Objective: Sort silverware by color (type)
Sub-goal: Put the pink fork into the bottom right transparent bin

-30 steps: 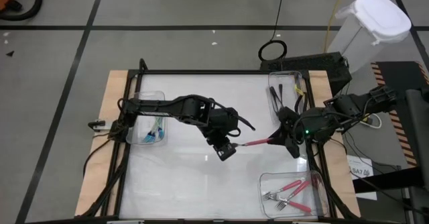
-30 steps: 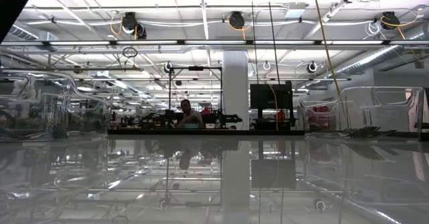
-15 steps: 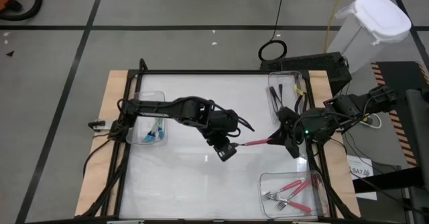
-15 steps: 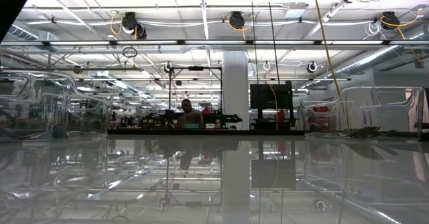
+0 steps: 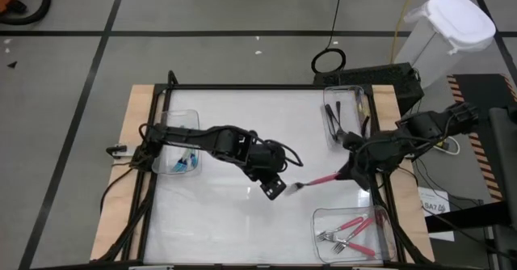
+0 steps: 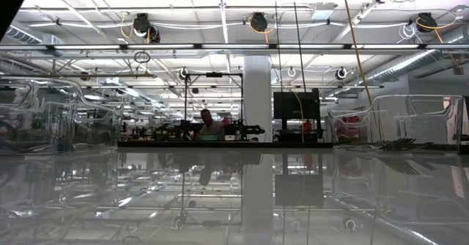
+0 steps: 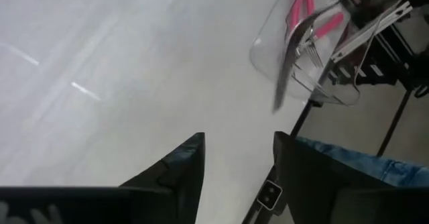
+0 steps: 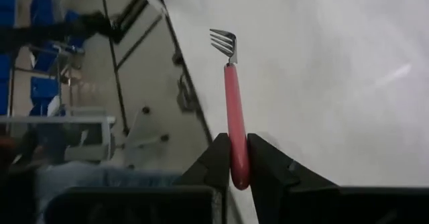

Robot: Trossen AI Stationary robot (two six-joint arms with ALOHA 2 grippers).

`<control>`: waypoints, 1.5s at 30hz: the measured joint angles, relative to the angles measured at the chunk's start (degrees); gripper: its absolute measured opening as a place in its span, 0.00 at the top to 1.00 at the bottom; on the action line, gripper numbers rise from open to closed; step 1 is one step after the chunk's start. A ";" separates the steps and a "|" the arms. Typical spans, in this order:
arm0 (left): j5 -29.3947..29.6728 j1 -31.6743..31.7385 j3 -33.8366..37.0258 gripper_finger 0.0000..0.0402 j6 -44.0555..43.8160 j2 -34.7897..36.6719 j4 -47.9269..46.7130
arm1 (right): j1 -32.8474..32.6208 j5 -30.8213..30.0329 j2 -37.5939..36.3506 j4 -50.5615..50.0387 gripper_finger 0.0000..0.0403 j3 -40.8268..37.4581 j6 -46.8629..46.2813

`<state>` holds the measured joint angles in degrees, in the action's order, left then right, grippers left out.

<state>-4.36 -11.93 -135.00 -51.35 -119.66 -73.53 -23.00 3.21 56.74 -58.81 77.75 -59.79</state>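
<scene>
High view: pink-handled fork (image 5: 321, 179) held over the table (image 5: 242, 116) just right of centre, tines toward 9 o'clock. Right pincer (image 5: 347, 171) clamped on the handle's end; confirmed in the right wrist view, fingers (image 8: 218, 158) pinching the handle. Left pincer (image 5: 275, 187) just beside the tines, fingers apart, holding nothing. Step, as judged: hand-over done, fork in right custody. Next: carry it toward 5 o'clock to the bin (image 5: 388, 250) already holding pink forks (image 5: 349, 231), then release.
</scene>
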 joint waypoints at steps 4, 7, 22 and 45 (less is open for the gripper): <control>0.07 -0.98 0.00 0.55 0.04 0.00 -0.75 | -3.10 1.56 -0.82 -6.22 0.93 2.51 -5.42; 0.04 -1.50 0.00 0.55 0.18 0.00 -1.85 | -5.90 1.45 -1.41 -9.28 0.93 4.13 -9.80; 0.04 -3.20 0.00 0.55 -0.46 0.00 -4.53 | -26.85 -6.42 -1.86 -10.77 0.93 4.77 -23.40; 2.97 -3.39 0.00 0.55 1.91 0.00 -4.47 | -56.29 -31.57 0.41 0.17 0.92 -12.41 -59.45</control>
<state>-1.39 -15.32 -135.00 -49.44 -119.66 -78.00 -79.29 -28.36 57.15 -58.64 65.34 -119.25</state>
